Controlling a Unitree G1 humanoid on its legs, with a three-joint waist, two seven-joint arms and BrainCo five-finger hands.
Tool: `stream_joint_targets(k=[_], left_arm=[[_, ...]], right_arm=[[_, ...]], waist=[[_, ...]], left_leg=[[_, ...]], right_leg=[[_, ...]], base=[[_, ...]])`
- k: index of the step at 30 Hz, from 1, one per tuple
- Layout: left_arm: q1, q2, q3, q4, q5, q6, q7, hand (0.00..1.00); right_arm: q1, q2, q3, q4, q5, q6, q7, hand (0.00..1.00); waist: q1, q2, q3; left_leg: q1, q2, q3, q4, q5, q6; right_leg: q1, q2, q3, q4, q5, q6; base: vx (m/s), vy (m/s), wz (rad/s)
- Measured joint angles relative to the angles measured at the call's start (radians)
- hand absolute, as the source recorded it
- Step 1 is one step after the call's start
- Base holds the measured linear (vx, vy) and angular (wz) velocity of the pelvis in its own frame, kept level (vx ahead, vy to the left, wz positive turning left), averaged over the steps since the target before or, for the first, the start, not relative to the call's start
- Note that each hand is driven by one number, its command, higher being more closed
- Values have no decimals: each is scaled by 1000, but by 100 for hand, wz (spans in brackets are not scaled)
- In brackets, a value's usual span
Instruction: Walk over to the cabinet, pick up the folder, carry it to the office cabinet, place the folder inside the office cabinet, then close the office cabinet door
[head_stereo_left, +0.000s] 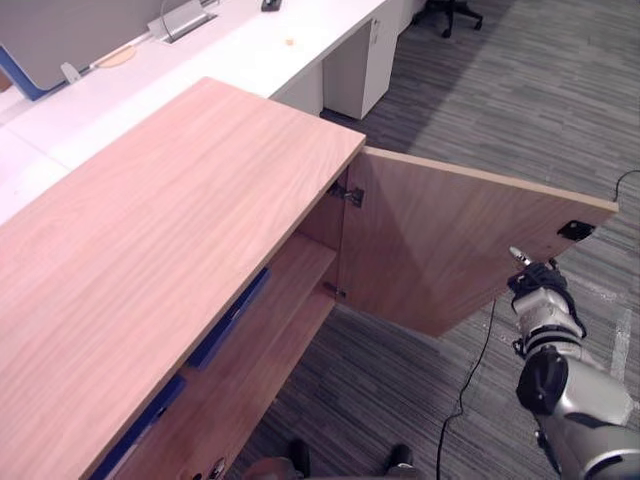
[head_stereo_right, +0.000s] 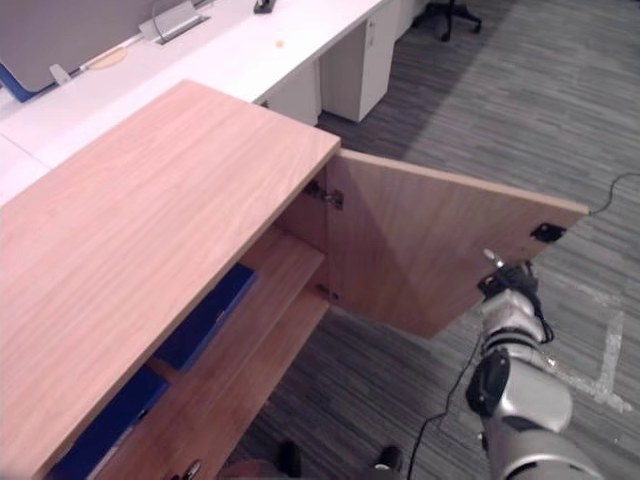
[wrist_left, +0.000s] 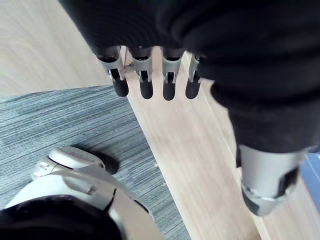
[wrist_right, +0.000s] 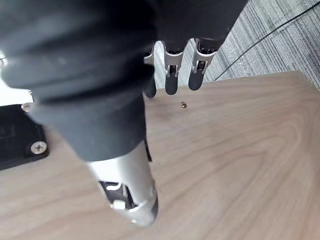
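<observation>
Across the left half of the left eye view runs the wooden top of the office cabinet (head_stereo_left: 150, 250), and its door (head_stereo_left: 450, 250) stands swung wide open toward the right, hanging on a metal hinge (head_stereo_left: 347, 193) at the cabinet's corner. Inside, on the upper shelf just below the top board, the blue folder (head_stereo_right: 205, 315) lies flat, and a second blue flat item (head_stereo_right: 108, 425) lies further toward the lower left on the same side. Neither hand holds it.

At the lower right, the right hand (head_stereo_left: 540, 290) is raised to the door's free end, just below a small black plate (head_stereo_left: 576, 229) screwed to the inner face. Its wrist view shows the fingers (wrist_right: 171, 75) straight and spread slightly apart, tips at the door's edge; whether they touch the wood I cannot tell.

The left hand (wrist_left: 200, 50) hangs with its fingers (wrist_left: 146, 82) straight and loose, holding nothing, above pale wood and grey carpet (wrist_left: 60, 120).

Along the upper left, a white worktop (head_stereo_left: 250, 50) stands behind the cabinet.
</observation>
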Motion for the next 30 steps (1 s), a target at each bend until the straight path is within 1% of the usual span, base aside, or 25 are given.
stream_joint_targets(k=[1,3,5,8,11,13,14,17,18,21,24,25,28,30], left_arm=[[0,0,0,0,-2,0,0,0],[0,-5,0,-2,-12,0,-3,0],[0,-8,0,-3,-12,0,-4,0],[0,-11,0,-21,-13,0,-4,0],[2,-12,0,-21,-13,-1,-5,0],[2,-12,0,-22,-13,-1,-7,0],[2,-13,0,-22,-13,-1,-7,0],[5,-12,0,-24,-12,-1,-15,0],[12,-12,0,-33,-12,-1,-18,0],[16,-9,-1,-39,-8,-2,-29,0],[17,-9,-13,-39,-7,-2,-39,0],[17,-9,-13,-40,-7,-2,-40,0],[19,-8,-13,-50,6,-2,-40,0],[23,-2,-13,-58,15,-2,-42,0]], right_arm=[[-5,-9,1,7,7,5,0,0],[-21,-40,75,23,7,11,0,0],[-47,-47,117,23,7,12,-1,0],[-78,-53,196,23,9,11,1,0],[-80,-58,299,5,9,11,14,0],[-80,-56,353,-29,9,11,33,0],[-80,-55,357,-39,9,11,36,0],[-44,-56,419,-125,8,10,56,0],[-15,-57,457,-167,6,9,78,0],[10,-67,513,-211,-7,4,119,0],[24,-85,590,-246,-38,-2,147,0],[34,-85,593,-266,-38,-2,147,0],[103,-109,640,-401,-51,-7,168,0],[139,-107,708,-540,-71,-35,211,0]], waist=[[-1,1,5],[-5,10,28],[-11,17,34],[-14,19,61],[-16,20,66],[-22,22,76],[-24,24,80],[-34,29,92],[-36,28,92],[-50,28,92],[-52,28,92],[-52,28,91],[-55,27,89],[-55,26,88]], left_leg=[[-2,0,-1,1,0,0],[-14,1,-4,13,0,0],[-28,1,-4,21,0,0],[-39,1,-5,31,5,1],[-60,4,-6,36,12,-3],[-67,4,-6,36,17,-4],[-68,5,-6,37,18,-5],[-78,8,2,47,18,-7],[-77,15,11,52,16,-8],[-75,24,14,54,14,-9],[-59,38,24,54,11,-14],[-58,39,24,55,10,-15],[-57,47,33,55,7,-18],[-42,54,45,57,4,-23]], right_leg=[[-1,2,0,0,0,0],[-6,4,0,-2,0,0],[-16,4,0,-2,0,0],[-19,6,1,-12,1,0],[-28,15,3,-40,26,0],[-34,18,6,-47,33,-7],[-34,19,7,-50,37,-7],[-36,26,21,-72,55,-3],[-37,33,33,-74,57,-4],[-37,43,38,-79,58,-4],[-28,58,56,-92,66,-2],[-27,60,58,-94,66,-2],[-26,69,63,-106,75,-8],[-16,77,72,-112,78,-12]], base=[[-39,-14,2],[-64,-3,-1],[-87,2,-5],[-93,-7,-3],[-86,-14,-2],[-80,-10,-4],[-85,-6,-5],[-56,-9,-12],[-12,-19,-17],[4,-30,-12],[24,-39,-20],[15,-18,-16],[3,-9,-12],[-6,-5,-17]])
